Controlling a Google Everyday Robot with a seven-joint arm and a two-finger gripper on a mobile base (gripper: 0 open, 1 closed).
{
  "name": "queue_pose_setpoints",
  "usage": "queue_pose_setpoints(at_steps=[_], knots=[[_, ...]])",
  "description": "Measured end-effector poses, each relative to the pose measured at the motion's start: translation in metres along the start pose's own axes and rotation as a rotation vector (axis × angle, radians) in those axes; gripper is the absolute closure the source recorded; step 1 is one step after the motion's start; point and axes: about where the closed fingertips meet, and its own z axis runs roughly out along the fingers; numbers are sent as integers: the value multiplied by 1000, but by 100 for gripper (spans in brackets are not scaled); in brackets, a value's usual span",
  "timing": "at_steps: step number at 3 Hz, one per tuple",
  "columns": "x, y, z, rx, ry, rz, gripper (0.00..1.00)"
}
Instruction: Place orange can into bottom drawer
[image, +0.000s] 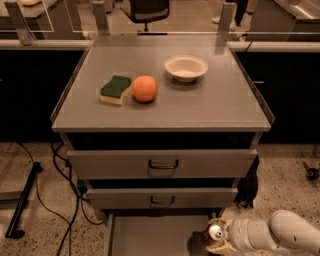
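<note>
Just over the bottom drawer (150, 236), right side; orange can (216, 231) pinched in the gripper (216, 241).

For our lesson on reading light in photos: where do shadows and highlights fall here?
Camera view: lit from overhead; the cabinet top is evenly lit, the orange casts a small shadow beneath itself; the bottom drawer lies dim; the gripper at lower right holds the orange can, whose silver top glints.

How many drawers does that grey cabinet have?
3: the top drawer and the middle drawer, both with handles, and the bottom drawer, pulled open near the floor. The gripper holds the orange can at that drawer's right edge.
</note>
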Motion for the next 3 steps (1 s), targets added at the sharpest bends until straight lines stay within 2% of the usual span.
queue_pose_setpoints(at_steps=[1, 2, 3], knots=[[11, 9, 61, -37, -43, -49, 100], [12, 10, 63, -39, -45, -47, 100], [20, 8, 78, -36, -63, -69, 100]])
